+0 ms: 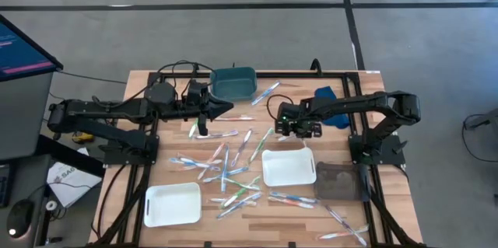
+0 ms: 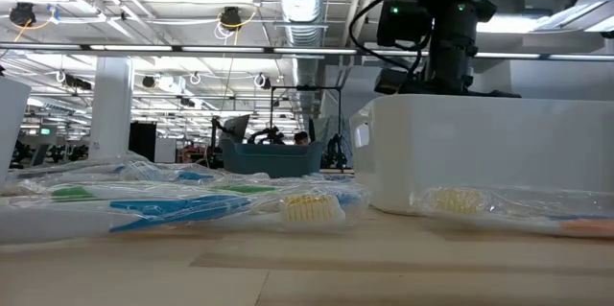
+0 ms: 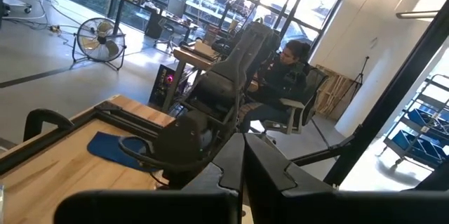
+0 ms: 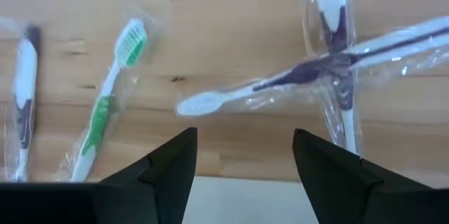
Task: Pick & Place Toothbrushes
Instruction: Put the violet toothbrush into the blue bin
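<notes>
High view shows wrapped toothbrushes strewn just beside the middle white tray. Right gripper hangs beyond that tray's far rim, fingers apart, empty. Left gripper, fingers together, waits farther off by the teal bin.

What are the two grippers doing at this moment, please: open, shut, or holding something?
Left gripper: jaws shut, nothing visibly held, near the teal bin.
Right gripper: jaws open and empty, above wrapped toothbrushes by the white tray.
</notes>
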